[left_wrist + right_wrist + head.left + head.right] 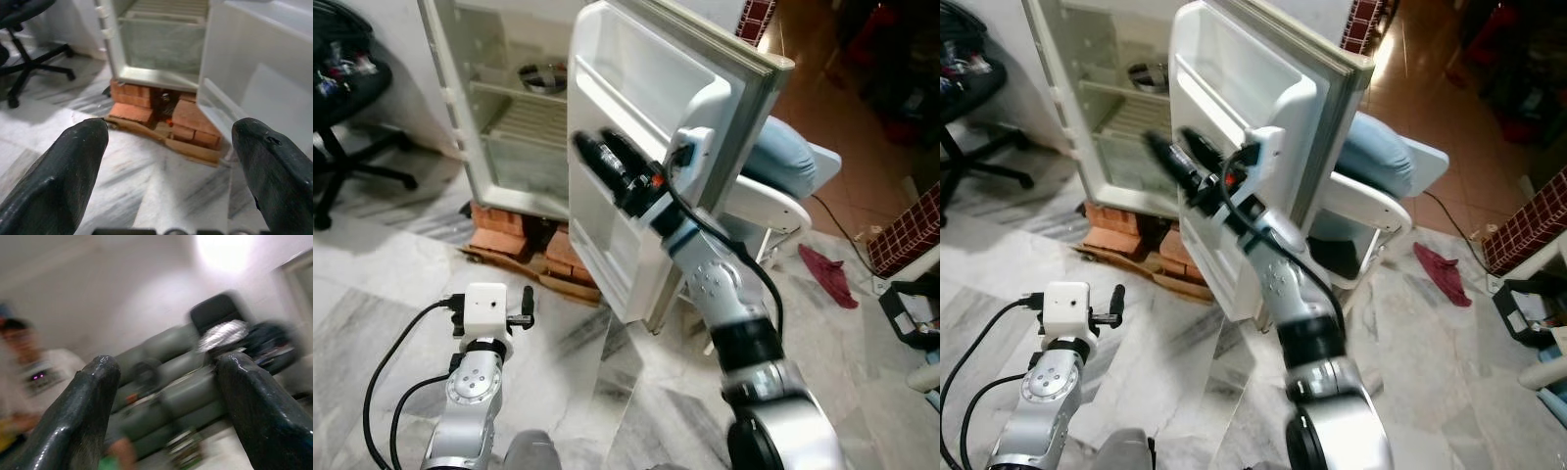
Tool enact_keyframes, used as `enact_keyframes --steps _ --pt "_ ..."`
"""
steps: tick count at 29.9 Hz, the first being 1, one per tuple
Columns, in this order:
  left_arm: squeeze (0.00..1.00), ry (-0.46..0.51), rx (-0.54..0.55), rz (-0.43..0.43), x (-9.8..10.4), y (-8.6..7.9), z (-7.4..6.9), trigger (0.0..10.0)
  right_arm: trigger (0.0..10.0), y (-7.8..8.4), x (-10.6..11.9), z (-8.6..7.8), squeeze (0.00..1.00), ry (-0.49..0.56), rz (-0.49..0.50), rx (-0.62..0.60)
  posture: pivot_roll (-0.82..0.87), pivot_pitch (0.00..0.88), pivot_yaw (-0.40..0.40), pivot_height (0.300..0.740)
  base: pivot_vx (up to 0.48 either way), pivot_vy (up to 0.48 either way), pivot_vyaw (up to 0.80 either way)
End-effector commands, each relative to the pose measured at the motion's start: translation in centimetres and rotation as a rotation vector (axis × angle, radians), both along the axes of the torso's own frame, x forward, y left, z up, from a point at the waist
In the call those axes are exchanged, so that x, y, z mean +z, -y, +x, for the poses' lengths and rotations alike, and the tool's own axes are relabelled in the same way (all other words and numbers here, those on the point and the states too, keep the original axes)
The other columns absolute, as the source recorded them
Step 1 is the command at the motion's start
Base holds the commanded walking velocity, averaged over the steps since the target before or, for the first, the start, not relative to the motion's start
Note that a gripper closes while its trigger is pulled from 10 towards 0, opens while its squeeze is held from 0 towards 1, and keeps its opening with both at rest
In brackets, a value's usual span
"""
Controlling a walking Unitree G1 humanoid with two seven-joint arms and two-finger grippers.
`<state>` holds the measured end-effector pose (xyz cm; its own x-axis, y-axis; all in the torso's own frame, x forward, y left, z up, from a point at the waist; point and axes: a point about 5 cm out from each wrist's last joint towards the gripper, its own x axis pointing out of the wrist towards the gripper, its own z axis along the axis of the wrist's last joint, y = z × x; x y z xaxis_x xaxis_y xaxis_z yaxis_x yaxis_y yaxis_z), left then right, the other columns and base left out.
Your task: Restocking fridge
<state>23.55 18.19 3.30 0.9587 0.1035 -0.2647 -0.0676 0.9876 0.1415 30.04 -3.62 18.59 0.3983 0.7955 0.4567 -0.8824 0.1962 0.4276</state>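
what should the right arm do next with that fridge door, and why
Probably swing the fridge door a little wider. The right gripper, jaws open and holding nothing, is moving in front of the door's inner face, and the door still stands partly across the fridge compartment. The left gripper hangs low and open over the marble floor.

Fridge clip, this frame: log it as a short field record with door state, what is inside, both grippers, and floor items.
fridge: small white fridge, raised on red bricks
door: door swung open, its shelves bare
inside: metal bowl on the upper shelf
right gripper: right gripper raised in front of the door's inner side, fingers apart, holding nothing
left gripper: left gripper low over the marble floor, open, pointed at the bricks
floor items: red cloth to the right
nearby: office chair at left
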Motion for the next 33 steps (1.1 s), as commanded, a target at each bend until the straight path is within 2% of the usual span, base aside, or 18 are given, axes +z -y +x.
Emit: enact_keyframes --steps 1,2,6,9,14,17,23,33 --pt "0.0 0.003 -0.006 0.002 0.1 0.1 0.0 10.0 10.0 0.6 0.2 -0.1 0.0 0.016 0.003 0.023 0.12 0.0 -0.106 0.74 0.0 0.0 0.0" --pt "0.0 0.003 -0.012 0.001 0.1 0.2 0.1 10.0 10.0 1.3 -1.4 0.6 0.0 -0.01 -0.059 -0.05 0.11 0.0 -0.101 0.74 0.0 0.0 0.0" --pt "0.0 0.014 -0.027 -0.006 0.4 0.5 0.6 10.0 10.0 3.5 -4.5 2.6 0.0 -0.042 -0.241 -0.289 0.1 0.0 -0.095 0.74 0.0 0.0 0.0" --pt "0.0 0.029 -0.031 -0.019 0.6 0.3 0.7 10.0 10.0 4.8 -5.3 2.8 0.0 -0.052 -0.307 -0.356 0.1 0.0 -0.095 0.74 0.0 0.0 0.0" --pt "0.0 0.072 -0.03 -0.011 1.3 -0.3 0.6 10.0 10.0 6.9 -6.6 2.1 0.0 -0.057 -0.436 -0.42 0.11 0.0 -0.1 0.74 0.136 0.0 0.0" --pt "0.0 0.066 -0.026 -0.01 1.2 -0.4 0.4 10.0 10.0 8.9 -7.6 3.0 0.0 -0.008 -0.566 -0.569 0.12 0.0 -0.099 0.74 0.379 0.0 0.0" --pt "0.0 0.07 -0.035 -0.009 1.2 -0.2 0.5 10.0 10.0 9.7 -7.0 4.1 0.0 0.02 -0.602 -0.716 0.12 0.0 -0.096 0.74 0.409 0.0 0.0" --pt "0.0 0.062 -0.033 -0.009 1.1 -0.1 0.5 10.0 10.0 10.4 -7.4 4.0 0.0 0.032 -0.61 -0.741 0.12 0.0 -0.097 0.74 0.426 -0.085 0.0"
